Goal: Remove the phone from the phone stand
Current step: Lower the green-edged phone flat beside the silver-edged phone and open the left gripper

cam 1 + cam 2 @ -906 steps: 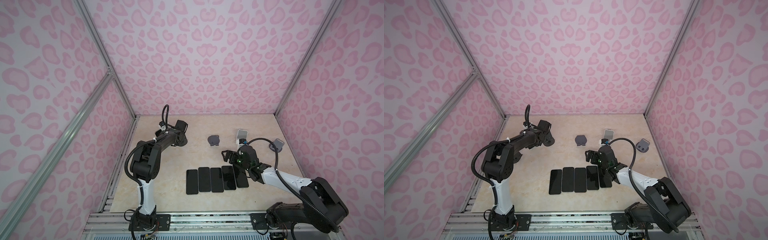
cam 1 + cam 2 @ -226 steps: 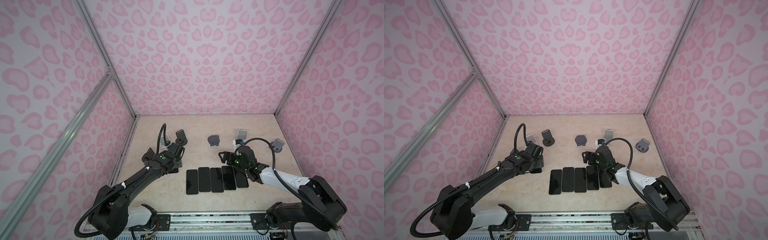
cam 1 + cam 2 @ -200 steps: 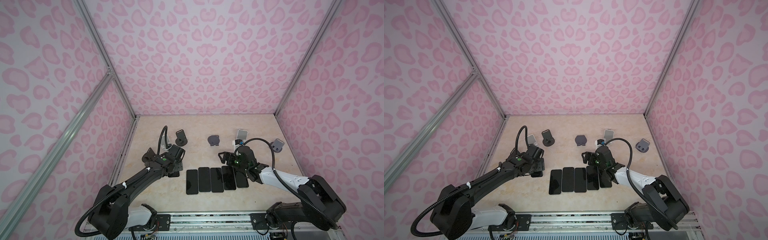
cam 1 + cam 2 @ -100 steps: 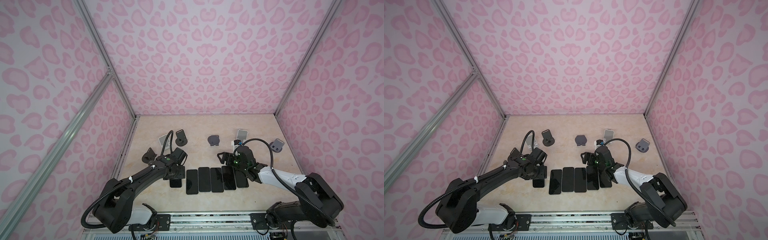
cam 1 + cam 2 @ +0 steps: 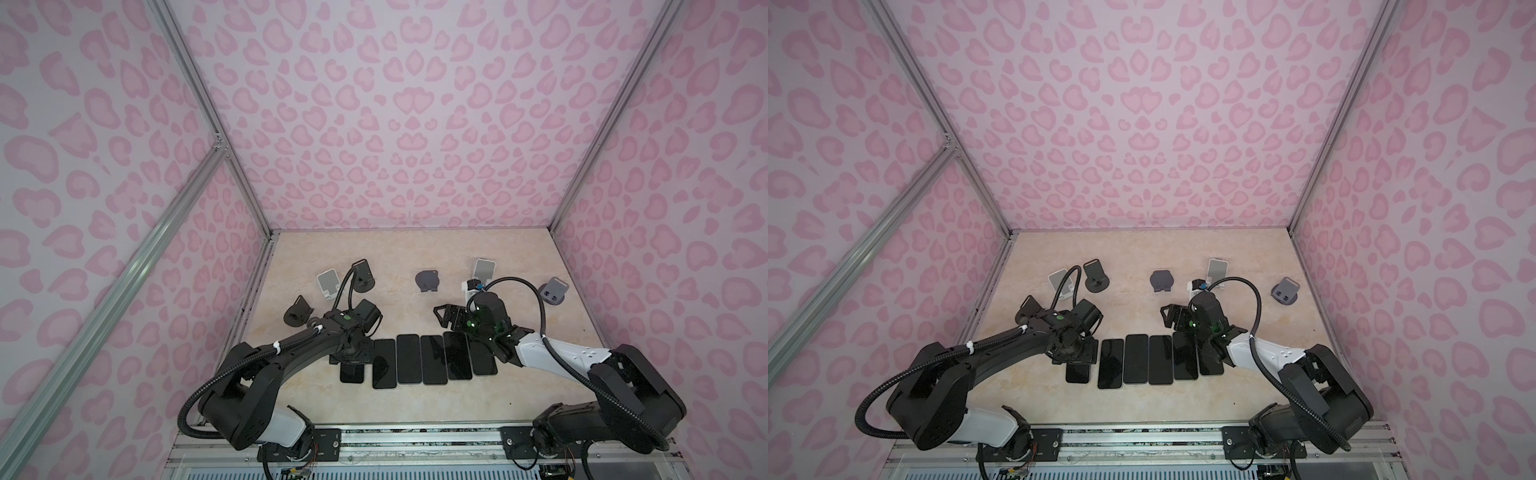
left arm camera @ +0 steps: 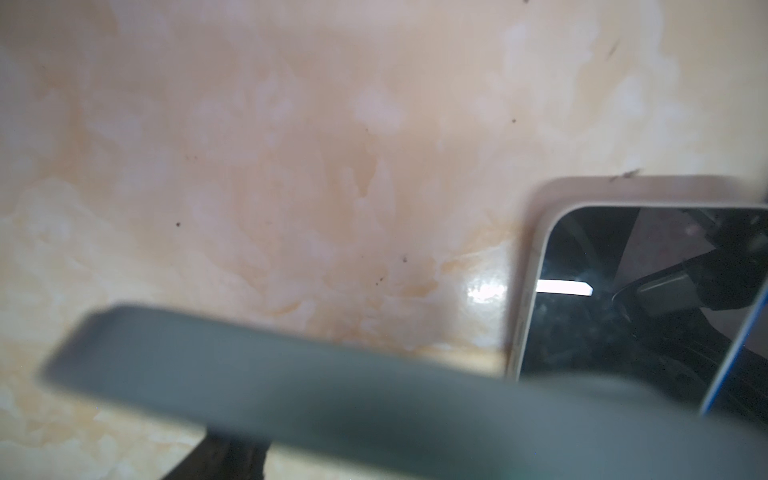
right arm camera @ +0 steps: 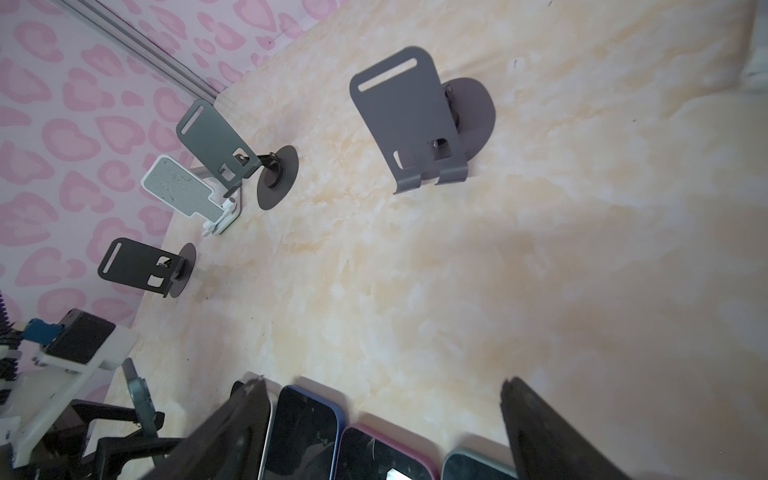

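Note:
My left gripper (image 5: 351, 358) is shut on a dark phone (image 5: 352, 373) in a grey-green case, low over the table at the left end of a row of phones. In both top views only the phone's front half (image 5: 1077, 374) shows below the gripper. The left wrist view has its blurred edge (image 6: 332, 374) across the picture. Several phone stands along the back are bare, among them a dark stand (image 5: 363, 276) and a white stand (image 5: 328, 282). My right gripper (image 7: 382, 415) is open over the right end of the row (image 5: 446, 318), holding nothing.
Several phones (image 5: 419, 363) lie flat side by side, screens up, the nearest in a cream case (image 6: 623, 291). Further stands: dark one (image 5: 297, 318) at far left, grey one (image 5: 428, 280) in the middle, white one (image 5: 484, 270) and grey one (image 5: 555, 291) at the right. Pink walls enclose the table.
My left gripper has come forward from the stands at the back left, carrying the phone, and has dropped to the left end of the row. The right gripper has hardly moved.

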### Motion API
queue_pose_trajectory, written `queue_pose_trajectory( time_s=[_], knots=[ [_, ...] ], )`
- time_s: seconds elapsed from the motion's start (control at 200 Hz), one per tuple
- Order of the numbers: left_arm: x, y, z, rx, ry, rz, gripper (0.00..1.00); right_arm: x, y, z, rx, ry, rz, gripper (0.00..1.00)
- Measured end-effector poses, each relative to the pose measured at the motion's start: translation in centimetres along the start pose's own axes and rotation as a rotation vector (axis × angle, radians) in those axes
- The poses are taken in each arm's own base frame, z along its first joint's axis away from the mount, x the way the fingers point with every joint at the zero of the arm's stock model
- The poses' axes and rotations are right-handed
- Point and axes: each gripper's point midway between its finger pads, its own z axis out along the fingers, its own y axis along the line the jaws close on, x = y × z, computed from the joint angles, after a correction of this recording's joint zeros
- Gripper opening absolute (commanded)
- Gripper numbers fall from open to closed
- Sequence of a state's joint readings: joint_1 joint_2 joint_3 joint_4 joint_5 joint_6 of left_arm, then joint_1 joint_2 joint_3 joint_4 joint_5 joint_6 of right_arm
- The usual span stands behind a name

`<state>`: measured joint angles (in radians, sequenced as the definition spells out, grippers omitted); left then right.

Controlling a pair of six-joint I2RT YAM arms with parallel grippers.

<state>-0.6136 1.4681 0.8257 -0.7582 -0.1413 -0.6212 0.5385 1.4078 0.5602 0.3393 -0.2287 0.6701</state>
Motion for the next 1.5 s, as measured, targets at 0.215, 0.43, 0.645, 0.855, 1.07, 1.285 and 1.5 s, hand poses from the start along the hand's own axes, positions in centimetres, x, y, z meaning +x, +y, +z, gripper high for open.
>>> queue_pose_trajectory(
  time_s=[0.215, 0.43, 0.645, 0.855, 1.07, 1.285, 1.5],
  knots=[
    [0.2, 0.1, 0.4, -0.021, 0.020, 0.006, 0.66, -0.4, 0.5, -0.3, -0.012, -0.014, -0.016, 0.90],
    [0.3, -0.1, 0.7, -0.019, 0.040, 0.013, 0.67, 0.4, 1.0, 0.2, -0.024, 0.013, -0.036, 0.90],
    [0.5, -0.3, 1.2, -0.020, 0.057, 0.023, 0.68, 0.5, 1.7, 0.4, -0.038, 0.018, -0.058, 0.90],
    [0.9, -0.5, 1.6, -0.017, 0.084, 0.032, 0.70, 0.6, 1.8, 0.5, -0.038, 0.019, -0.059, 0.90],
    [0.9, -0.7, 1.7, -0.011, 0.096, 0.032, 0.72, 0.5, 1.8, 0.5, -0.039, 0.019, -0.060, 0.90],
    [1.1, -1.0, 1.8, 0.003, 0.109, 0.034, 0.73, 0.5, 1.8, 0.4, -0.039, 0.020, -0.063, 0.90],
    [1.1, -1.0, 1.9, 0.002, 0.115, 0.036, 0.76, 0.5, 1.8, 0.3, -0.033, 0.017, -0.066, 0.90]
  ],
)
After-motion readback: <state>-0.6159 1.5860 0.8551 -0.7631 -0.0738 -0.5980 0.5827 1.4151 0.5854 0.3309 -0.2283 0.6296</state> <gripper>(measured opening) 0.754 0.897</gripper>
